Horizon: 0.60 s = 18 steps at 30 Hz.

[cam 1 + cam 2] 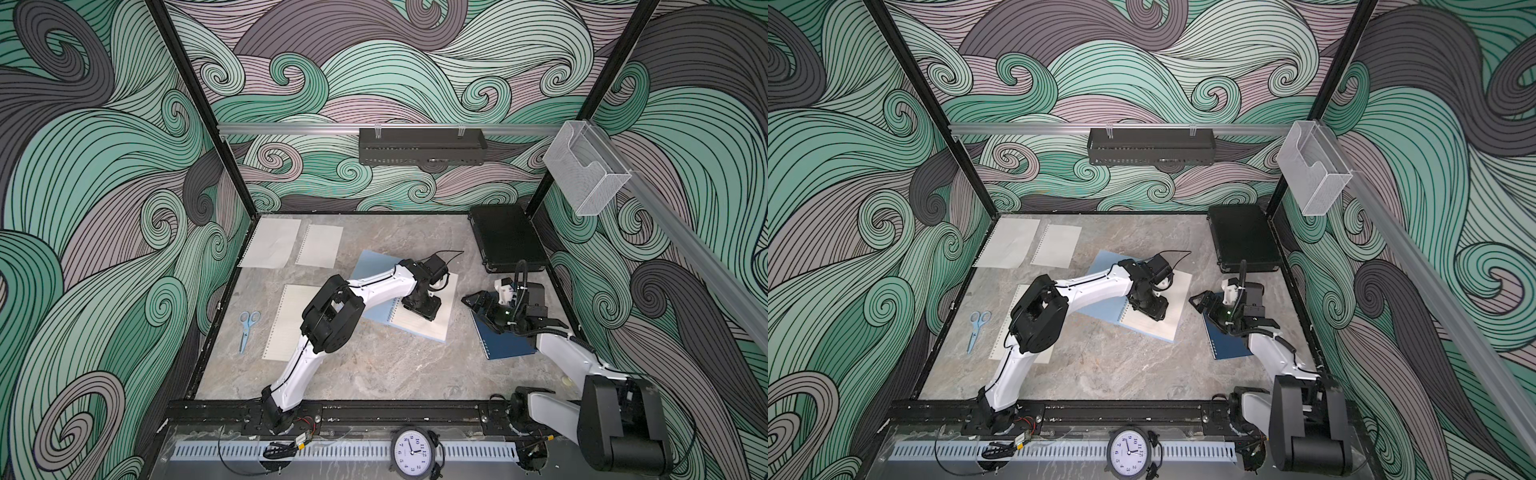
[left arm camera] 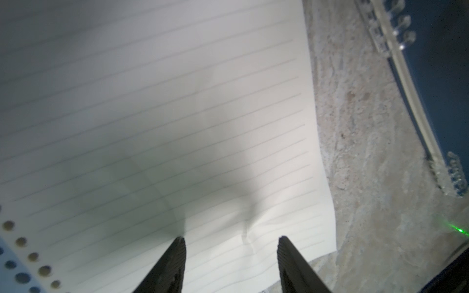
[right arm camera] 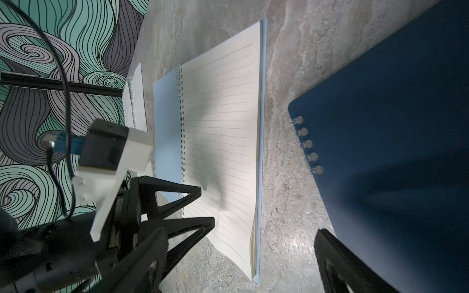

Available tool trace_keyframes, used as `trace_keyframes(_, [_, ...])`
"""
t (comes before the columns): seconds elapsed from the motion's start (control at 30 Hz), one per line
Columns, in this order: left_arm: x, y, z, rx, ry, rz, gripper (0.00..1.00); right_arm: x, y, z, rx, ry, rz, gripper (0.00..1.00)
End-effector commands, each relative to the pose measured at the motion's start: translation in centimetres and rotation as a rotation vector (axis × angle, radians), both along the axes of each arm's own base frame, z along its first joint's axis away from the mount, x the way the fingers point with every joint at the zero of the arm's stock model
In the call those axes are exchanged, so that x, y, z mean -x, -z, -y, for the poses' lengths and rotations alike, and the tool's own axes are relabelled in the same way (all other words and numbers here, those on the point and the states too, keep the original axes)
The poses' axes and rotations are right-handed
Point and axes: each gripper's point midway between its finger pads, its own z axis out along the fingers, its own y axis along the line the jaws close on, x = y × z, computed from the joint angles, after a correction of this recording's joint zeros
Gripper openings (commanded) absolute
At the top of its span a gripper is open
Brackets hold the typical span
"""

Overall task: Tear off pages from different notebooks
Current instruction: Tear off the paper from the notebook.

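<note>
The light blue notebook point(image 1: 376, 270) lies open mid-table, its cream lined top page point(image 2: 177, 114) creased and curling up at the near corner point(image 3: 243, 228). My left gripper point(image 2: 231, 241) stands open just above that page, tips either side of the crease, holding nothing; the right wrist view shows it too point(image 3: 206, 205). The navy notebook point(image 1: 505, 340) lies shut to the right. My right gripper point(image 3: 241, 241) is open over bare table between the two notebooks, one finger point(image 3: 330, 248) at the navy cover's edge. Two loose pages point(image 1: 270, 243) point(image 1: 319, 245) lie at the back left.
A cream lined sheet or pad with a holed edge point(image 1: 286, 322) lies partly under the left arm. Blue scissors point(image 1: 248, 330) sit near the left wall. A black case point(image 1: 509, 239) fills the back right corner. The left arm reaches across the table's middle.
</note>
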Motion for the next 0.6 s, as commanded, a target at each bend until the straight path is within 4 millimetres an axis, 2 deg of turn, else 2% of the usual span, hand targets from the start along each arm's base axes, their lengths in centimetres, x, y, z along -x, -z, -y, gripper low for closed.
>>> trace_keyframes(0.0, [-0.5,-0.3,-1.6,-0.098,0.016,0.012,0.62,1.1,0.4,-0.3,0.008,-0.043,-0.01,0.91])
trace_keyframes(0.17, [-1.7,0.1,-1.5,-0.142,0.029,0.044,0.67,1.6,0.3,-0.8,-0.015,-0.073,-0.003,0.91])
trace_keyframes(0.23, [-2.3,0.4,-1.3,-0.159,0.036,0.051,0.74,1.9,0.5,-1.0,-0.019,-0.079,-0.006,0.91])
trace_keyframes(0.4, [-2.9,1.2,-0.6,-0.159,0.044,0.055,0.77,2.1,0.3,-1.5,-0.027,-0.096,0.002,0.92])
trace_keyframes(0.43, [-3.1,1.3,-0.5,-0.161,0.042,0.06,0.98,2.1,0.3,-1.7,-0.026,-0.102,0.002,0.93])
trace_keyframes(0.57, [-3.6,1.5,0.0,-0.152,0.046,0.075,0.98,2.2,0.3,-2.7,-0.021,-0.126,0.0,0.92])
